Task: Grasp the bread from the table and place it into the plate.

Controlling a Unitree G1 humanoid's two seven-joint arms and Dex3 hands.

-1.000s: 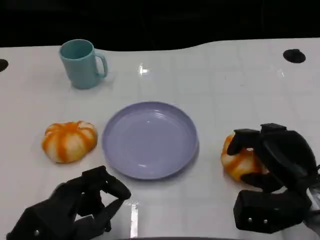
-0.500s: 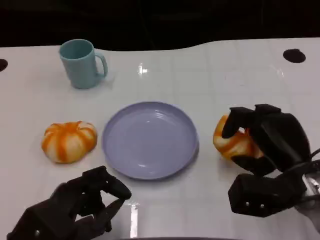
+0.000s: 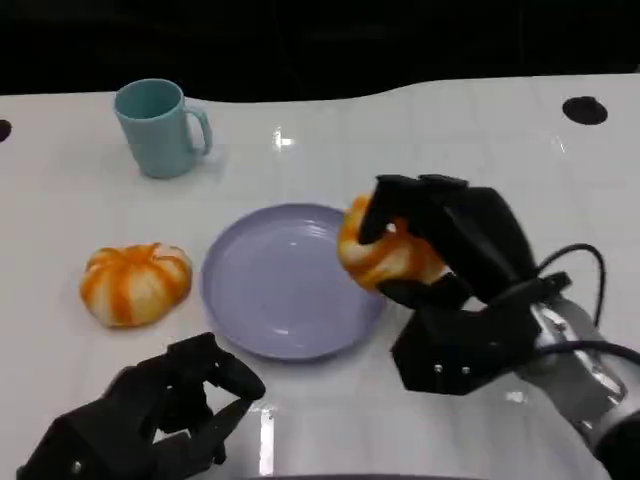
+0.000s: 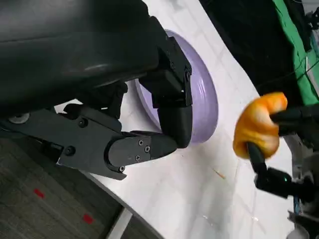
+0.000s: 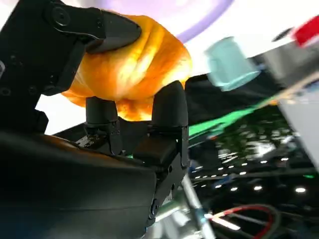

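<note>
I see the bread [image 3: 385, 255], an orange-and-white roll, held in my right hand [image 3: 455, 250] and lifted off the counter [image 3: 460, 140], sitting over the right rim of the plate [image 3: 270, 290]. The fingers [image 3: 400, 190] wrap over its top and a thumb comes up under it; in the right wrist view the bread [image 5: 132, 64] is clamped between black fingers [image 5: 169, 107], so the grip looks firm. From the left wrist view the bread [image 4: 259, 124] hangs in the air just past the far edge of the plate [image 4: 202, 99].

My left hand [image 3: 165, 410] is held above the near edge of the counter, fingers curled in with nothing in them, just short of the plate's near-left rim.

A second roll [image 3: 135, 282] lies on the counter just left of the plate, not touching it. A teal mug [image 3: 155, 127] stands upright further back on the left, handle to the right.
</note>
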